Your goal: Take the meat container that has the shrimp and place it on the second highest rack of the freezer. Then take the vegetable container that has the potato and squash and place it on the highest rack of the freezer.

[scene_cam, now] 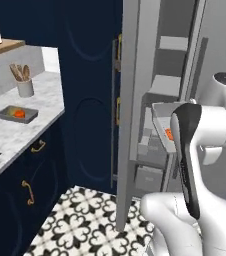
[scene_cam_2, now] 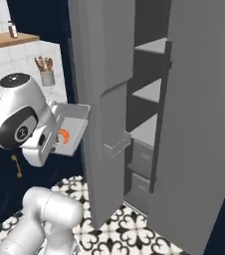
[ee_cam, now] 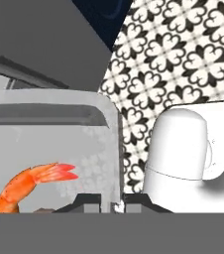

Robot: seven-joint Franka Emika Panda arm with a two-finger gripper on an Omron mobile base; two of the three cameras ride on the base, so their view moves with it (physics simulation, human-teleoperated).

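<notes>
Shrimp (ee_cam: 32,184) tray (ee_cam: 59,144) beside freezer (scene_cam_2: 109,124) door edge

No legible text, labels, brands, numbers or signs on anything here.

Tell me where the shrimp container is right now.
The shrimp container is held up in the pincer, just outside the open freezer, beside its door's edge in the right base view.

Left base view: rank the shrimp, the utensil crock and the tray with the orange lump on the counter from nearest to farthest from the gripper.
1. Shrimp: in the grey container that the gripper holds, by the freezer.
2. Counter tray: left, on the marble counter.
3. Utensil crock: behind that tray, farther back.
</notes>
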